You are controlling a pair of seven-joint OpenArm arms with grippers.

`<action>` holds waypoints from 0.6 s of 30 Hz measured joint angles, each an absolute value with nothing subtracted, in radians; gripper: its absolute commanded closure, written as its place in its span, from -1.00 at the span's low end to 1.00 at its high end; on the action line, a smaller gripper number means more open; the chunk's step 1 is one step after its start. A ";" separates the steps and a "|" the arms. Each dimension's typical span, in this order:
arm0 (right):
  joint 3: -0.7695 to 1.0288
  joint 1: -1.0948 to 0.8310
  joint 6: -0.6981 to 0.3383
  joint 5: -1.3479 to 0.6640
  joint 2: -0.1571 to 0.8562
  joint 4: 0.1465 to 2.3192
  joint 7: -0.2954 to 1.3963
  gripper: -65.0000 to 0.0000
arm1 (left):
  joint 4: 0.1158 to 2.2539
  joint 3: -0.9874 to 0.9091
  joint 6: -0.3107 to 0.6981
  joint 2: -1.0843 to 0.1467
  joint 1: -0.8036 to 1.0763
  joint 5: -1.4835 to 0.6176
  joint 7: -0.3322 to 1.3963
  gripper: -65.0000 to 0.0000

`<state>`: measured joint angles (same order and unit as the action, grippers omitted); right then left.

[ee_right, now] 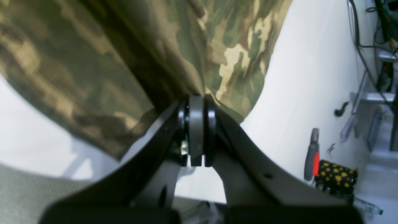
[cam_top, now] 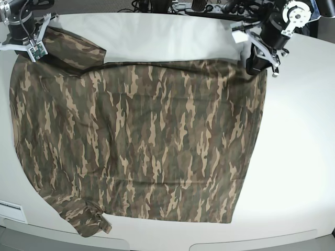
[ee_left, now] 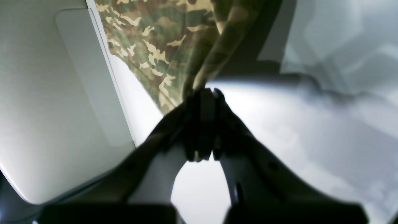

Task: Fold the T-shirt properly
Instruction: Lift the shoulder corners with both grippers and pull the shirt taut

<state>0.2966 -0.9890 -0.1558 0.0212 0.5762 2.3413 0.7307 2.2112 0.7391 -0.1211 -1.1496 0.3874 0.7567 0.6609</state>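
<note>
The camouflage T-shirt lies spread across the white table, with a sleeve at the front left corner and another folded at the back left. At the shirt's far right corner my left gripper is shut on the cloth; the left wrist view shows its tips pinching a bunched fold of the T-shirt. My right gripper sits at the far left corner, shut on the fabric there. In the right wrist view its tips clamp the shoulder of the T-shirt, which drapes away from them.
Pliers with a red and grey handle and a black block with yellow dots lie near the table's edge by the right arm. Cables run along the back edge. The table's front rim is just below the shirt.
</note>
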 measured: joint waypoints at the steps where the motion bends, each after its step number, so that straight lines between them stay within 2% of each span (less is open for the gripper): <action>1: 0.297 -1.003 -0.154 0.022 0.577 2.341 0.734 1.00 | 2.228 0.739 -0.121 -1.150 0.409 0.773 0.668 1.00; 9: 0.297 -1.095 -0.115 0.054 0.579 2.341 0.746 1.00 | 2.336 0.738 -0.124 -1.150 0.573 0.918 0.747 1.00; 15: 0.297 -1.161 -0.072 0.099 0.579 2.341 0.770 1.00 | 2.340 0.733 -0.182 -1.152 0.685 1.042 0.805 1.00; 18: 0.297 -1.194 -0.017 0.186 0.570 2.341 0.795 1.00 | 2.340 0.733 -0.185 -1.152 0.733 1.082 0.825 1.00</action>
<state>0.2966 -1.1942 -0.0166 0.1856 0.5697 2.3413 0.7952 2.3398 0.7326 -0.1848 -1.1522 0.7334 1.0821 0.8246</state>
